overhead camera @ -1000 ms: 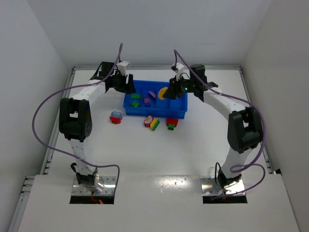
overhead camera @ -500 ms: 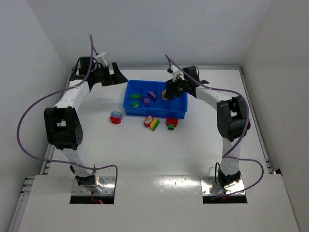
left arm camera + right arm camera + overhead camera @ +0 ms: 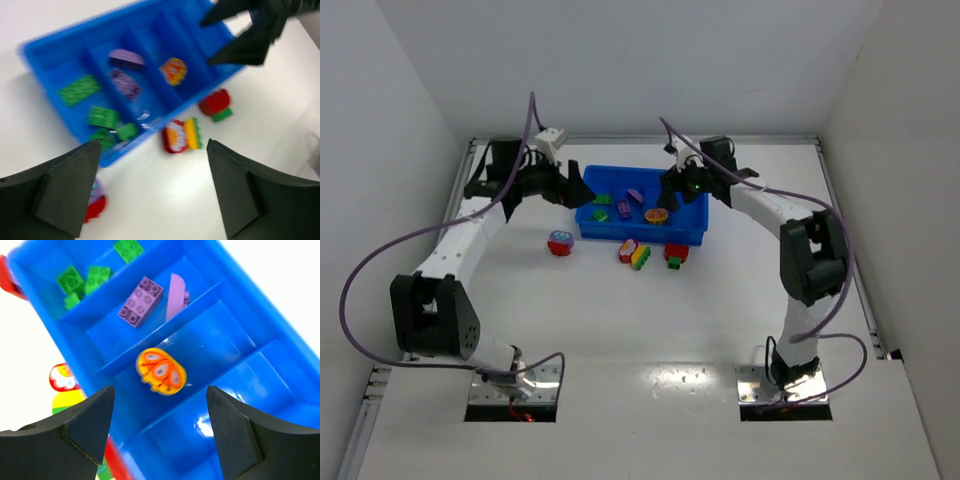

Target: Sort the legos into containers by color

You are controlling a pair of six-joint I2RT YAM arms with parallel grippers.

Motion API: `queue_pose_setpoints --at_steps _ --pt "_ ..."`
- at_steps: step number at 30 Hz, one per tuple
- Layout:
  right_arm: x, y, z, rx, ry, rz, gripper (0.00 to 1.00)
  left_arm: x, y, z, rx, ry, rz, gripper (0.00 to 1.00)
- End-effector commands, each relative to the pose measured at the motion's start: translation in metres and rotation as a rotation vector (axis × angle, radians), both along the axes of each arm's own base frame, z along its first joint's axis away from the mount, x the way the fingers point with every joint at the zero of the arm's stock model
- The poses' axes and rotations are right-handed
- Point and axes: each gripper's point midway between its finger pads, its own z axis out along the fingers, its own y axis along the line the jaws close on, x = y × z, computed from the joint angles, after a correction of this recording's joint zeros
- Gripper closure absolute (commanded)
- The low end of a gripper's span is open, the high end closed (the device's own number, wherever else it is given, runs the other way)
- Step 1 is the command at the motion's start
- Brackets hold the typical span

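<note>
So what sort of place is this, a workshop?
Probably a robotics test booth: plain white walls box in a white table, two white jointed robot arms, left and right, are bolted at its near edge, and a bright blue four-compartment plastic tray holds small coloured plastic toy bricks.

I find nothing I can read in any of my views: no words, numbers or brand marks. The nearest thing to a marking is the orange-and-red printed pattern on the yellow lego [image 3: 161,371], which lies in the blue tray [image 3: 225,340] in the compartment beside the purple pieces. It forms no letters. On the table, at about 6 o'clock from the tray in the overhead view, the red-and-white lego [image 3: 629,249] also carries a small printed pattern, too blurred to make out as any sign.
</note>
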Motion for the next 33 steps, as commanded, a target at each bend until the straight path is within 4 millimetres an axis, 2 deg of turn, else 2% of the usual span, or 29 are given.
queue_pose_setpoints --at_steps 1,2,3,4,5,6,7,8,10,11,12,13,15,16,17,18,20,22,23,26,28,33 --pt "-0.002 -0.013 0.084 0.035 -0.2 -0.057 0.26 -0.032 -0.041 -0.001 0.059 -0.053 -0.099 0.13" --pt "-0.003 -0.021 0.089 0.023 -0.209 -0.102 0.26 -0.044 -0.056 -0.001 0.047 -0.043 -0.132 0.17" --pt "-0.009 -0.03 0.083 0.005 -0.193 -0.15 0.26 -0.044 -0.052 -0.018 0.117 -0.018 -0.041 0.21" --pt "-0.004 -0.048 0.089 -0.032 -0.231 -0.252 0.26 -0.049 -0.058 -0.019 0.132 -0.024 -0.015 0.26" --pt "-0.009 -0.058 0.108 -0.02 -0.269 -0.318 0.26 -0.063 -0.076 -0.015 0.111 -0.026 -0.014 0.34" --pt "-0.017 -0.069 0.097 -0.047 -0.251 -0.359 0.28 -0.058 -0.076 -0.014 0.12 -0.056 0.058 0.37" --pt "-0.017 -0.088 0.098 -0.087 -0.268 -0.436 0.28 -0.064 -0.079 -0.026 0.127 -0.038 0.084 0.38" --pt "-0.026 -0.096 0.099 -0.093 -0.268 -0.465 0.31 -0.073 -0.097 -0.024 0.104 -0.028 0.078 0.38" --pt "-0.034 -0.117 0.095 -0.146 -0.262 -0.538 0.31 -0.075 -0.107 -0.037 0.127 0.005 0.138 0.38" --pt "-0.039 -0.128 0.088 -0.17 -0.249 -0.566 0.31 -0.084 -0.124 -0.039 0.109 0.034 0.132 0.38" --pt "-0.044 -0.137 0.095 -0.185 -0.266 -0.602 0.31 -0.081 -0.127 -0.05 0.127 0.052 0.172 0.38" --pt "-0.047 -0.145 0.096 -0.191 -0.271 -0.625 0.31 -0.082 -0.134 -0.053 0.124 0.066 0.182 0.37" --pt "-0.059 -0.162 0.087 -0.232 -0.254 -0.669 0.3 -0.091 -0.156 -0.06 0.099 0.107 0.186 0.35" --pt "-0.063 -0.169 0.095 -0.228 -0.275 -0.693 0.3 -0.092 -0.16 -0.078 0.126 0.139 0.207 0.35" --pt "-0.071 -0.173 0.088 -0.248 -0.256 -0.698 0.3 -0.092 -0.17 -0.078 0.114 0.152 0.212 0.35" --pt "-0.074 -0.182 0.089 -0.251 -0.258 -0.736 0.3 -0.099 -0.184 -0.082 0.097 0.182 0.212 0.34" --pt "-0.087 -0.187 0.089 -0.252 -0.25 -0.751 0.3 -0.094 -0.198 -0.094 0.116 0.204 0.256 0.31" --pt "-0.097 -0.193 0.086 -0.257 -0.244 -0.759 0.3 -0.098 -0.217 -0.098 0.134 0.202 0.248 0.3" --pt "-0.103 -0.197 0.09 -0.252 -0.251 -0.77 0.3 -0.1 -0.234 -0.1 0.141 0.196 0.226 0.3" --pt "-0.117 -0.2 0.086 -0.246 -0.24 -0.76 0.3 -0.096 -0.255 -0.103 0.162 0.167 0.219 0.3" --pt "-0.121 -0.203 0.087 -0.233 -0.237 -0.769 0.3 -0.097 -0.261 -0.108 0.178 0.167 0.216 0.3" --pt "-0.126 -0.207 0.091 -0.216 -0.242 -0.773 0.3 -0.098 -0.256 -0.136 0.247 0.196 0.228 0.33"
